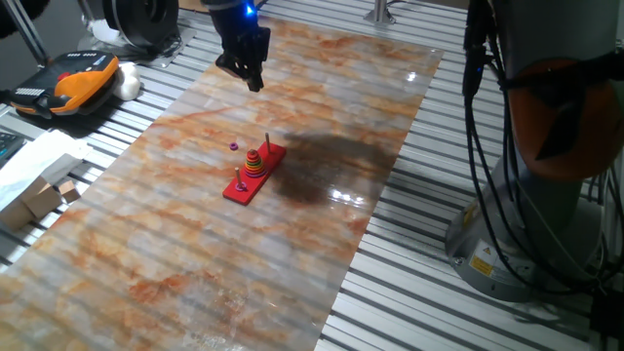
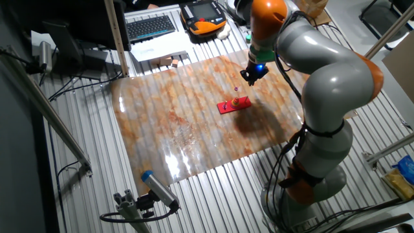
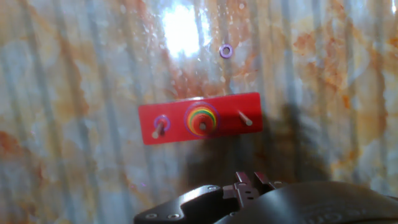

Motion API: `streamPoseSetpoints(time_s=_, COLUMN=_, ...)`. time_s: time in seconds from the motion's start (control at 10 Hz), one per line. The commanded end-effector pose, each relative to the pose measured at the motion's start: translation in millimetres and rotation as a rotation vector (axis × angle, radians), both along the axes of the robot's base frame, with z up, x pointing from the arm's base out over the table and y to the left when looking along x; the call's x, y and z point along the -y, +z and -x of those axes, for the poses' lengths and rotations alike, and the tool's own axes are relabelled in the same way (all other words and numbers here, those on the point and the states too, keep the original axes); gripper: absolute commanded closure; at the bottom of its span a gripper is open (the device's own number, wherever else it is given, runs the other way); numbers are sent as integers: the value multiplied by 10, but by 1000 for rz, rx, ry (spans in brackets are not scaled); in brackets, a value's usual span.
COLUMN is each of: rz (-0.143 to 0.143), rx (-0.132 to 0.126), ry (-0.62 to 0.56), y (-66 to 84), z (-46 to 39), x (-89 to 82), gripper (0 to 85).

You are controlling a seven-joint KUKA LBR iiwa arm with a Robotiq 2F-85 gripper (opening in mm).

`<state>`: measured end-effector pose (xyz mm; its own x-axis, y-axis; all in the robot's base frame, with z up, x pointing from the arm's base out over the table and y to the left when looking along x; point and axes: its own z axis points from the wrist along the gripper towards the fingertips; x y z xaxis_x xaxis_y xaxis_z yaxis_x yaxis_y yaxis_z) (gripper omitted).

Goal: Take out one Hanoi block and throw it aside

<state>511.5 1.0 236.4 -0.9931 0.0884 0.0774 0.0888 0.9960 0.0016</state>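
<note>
One red base board (image 3: 200,117) on the marbled desk (image 1: 195,244), three pegs. Middle peg carries one stack of rings (image 3: 202,119): from the hand view, purple outer, then yellow, green, orange, with the Hanoi block (image 3: 201,124), the small red ring, on top around the peg. One end peg has a single small purple ring (image 3: 162,123) on it; the other end peg (image 3: 246,118) is bare. One loose purple ring (image 3: 226,51) lies flat on the desk, apart from the board, on its far long side.

Claw (image 1: 253,73) hangs well above the desk, off to one side of the board, touching nothing. Carries nothing that I can see; fingers are shut to a narrow gap, tips are dark and foreshortened in both fixed views, but the hand view shows them close together at the bottom edge.

Around: orange-and-black handheld unit (image 1: 73,76) and small wooden blocks (image 1: 44,195) off the desk edge, keyboard (image 2: 150,26) further back. Nothing stands between claw and board.

Ring count in the stack is unclear from the fixed views, too small. Strong glare spot on the desk near the loose ring.
</note>
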Motion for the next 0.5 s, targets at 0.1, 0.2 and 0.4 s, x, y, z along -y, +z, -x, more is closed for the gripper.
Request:
streamPoseSetpoints(time_s=0.1, rz=35, rx=18, ry=-13, y=2, z=0, x=-3, gripper=680)
streamPoseSetpoints(time_s=0.2, rz=46, rx=20, ry=-3, y=2, z=0, x=-3, gripper=680)
streamPoseSetpoints(time_s=0.4, rz=11, rx=8, ry=-39, y=2, z=0, x=-3, gripper=680)
